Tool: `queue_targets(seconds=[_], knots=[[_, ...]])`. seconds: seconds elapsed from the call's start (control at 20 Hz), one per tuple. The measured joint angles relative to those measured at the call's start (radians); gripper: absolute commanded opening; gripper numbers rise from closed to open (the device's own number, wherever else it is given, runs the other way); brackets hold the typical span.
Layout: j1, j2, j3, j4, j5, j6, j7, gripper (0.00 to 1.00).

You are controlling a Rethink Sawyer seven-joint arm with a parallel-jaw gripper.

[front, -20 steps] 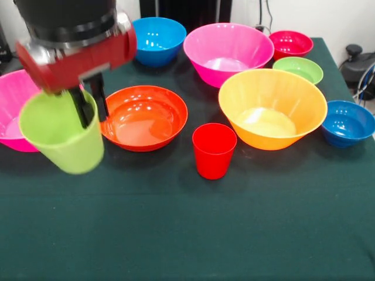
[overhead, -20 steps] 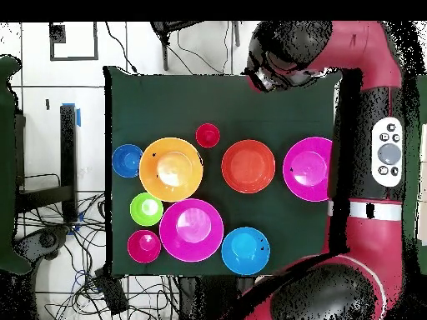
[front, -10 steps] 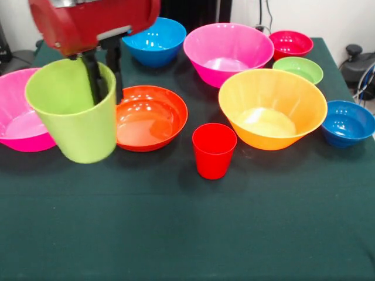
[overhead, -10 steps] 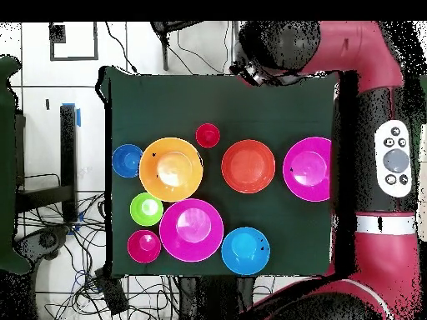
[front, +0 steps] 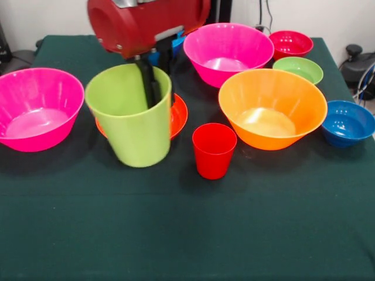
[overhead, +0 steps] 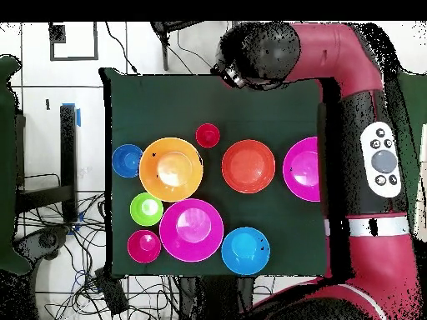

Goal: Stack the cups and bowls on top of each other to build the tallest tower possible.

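Observation:
My gripper point(front: 157, 93) is shut on the rim of the lime green cup point(front: 132, 120), one finger inside and one behind the wall. The cup hangs upright in the air, covering most of the red-orange bowl point(front: 179, 115). The red cup point(front: 214, 150) stands upright on the cloth to its right, with the big orange bowl point(front: 272, 108) beyond it. In the overhead view the arm's wrist point(overhead: 254, 54) hides the gripper and the green cup; the red cup point(overhead: 208, 134), orange bowl point(overhead: 171, 169) and red-orange bowl point(overhead: 248, 166) stand apart. Nothing is stacked.
Front view: pink bowls at left point(front: 38, 108) and back point(front: 228, 52), magenta-red bowl point(front: 291, 44), green bowl point(front: 298, 69), dark blue bowl point(front: 348, 122) at right. The light blue bowl point(overhead: 245, 250) is nearly hidden behind the arm in front view.
The gripper has carried the green cup rightward in the front view, from before the left pink bowl to in front of the red-orange bowl. Everything else stayed put.

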Motion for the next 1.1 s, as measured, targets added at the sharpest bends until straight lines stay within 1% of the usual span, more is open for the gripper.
queue_targets(seconds=[0.15,0.35,0.75,1.1], knots=[[0.01,-0.001,-0.017,0.03,0.027,0.0,0.003,0.0],[0.027,-0.003,-0.044,0.067,0.04,-0.004,0.019,0.0],[0.082,-0.032,-0.107,0.163,0.063,-0.031,0.109,0.0],[0.132,-0.063,-0.154,0.205,0.077,-0.031,0.19,0.0]])
